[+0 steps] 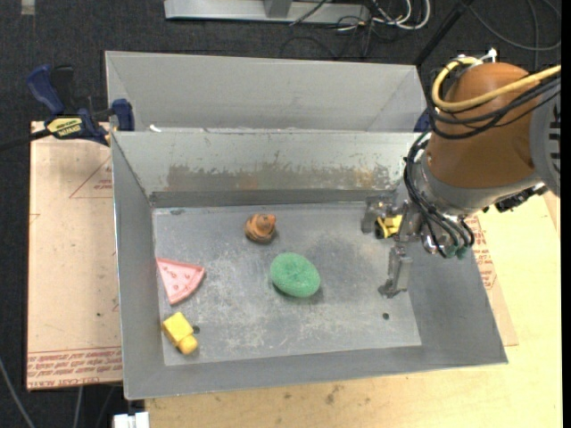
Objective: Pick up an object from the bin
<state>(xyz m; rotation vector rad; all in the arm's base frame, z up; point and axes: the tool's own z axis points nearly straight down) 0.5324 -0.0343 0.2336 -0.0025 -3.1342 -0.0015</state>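
While the tool (391, 285) hangs low over the right part of the grey bin (268, 154), nothing shows whether it is open or closed. Nearest to it lies a small yellow-and-black object, right at the fingers; a round green pad (295, 275) lies apart to its left at mid-floor; a brown knob (260, 228), a pink wedge (178, 279) and a yellow block (180, 333) lie further left

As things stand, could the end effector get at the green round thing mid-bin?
Probably yes: the end effector hangs right of the green round thing, with only bare bin floor between them.
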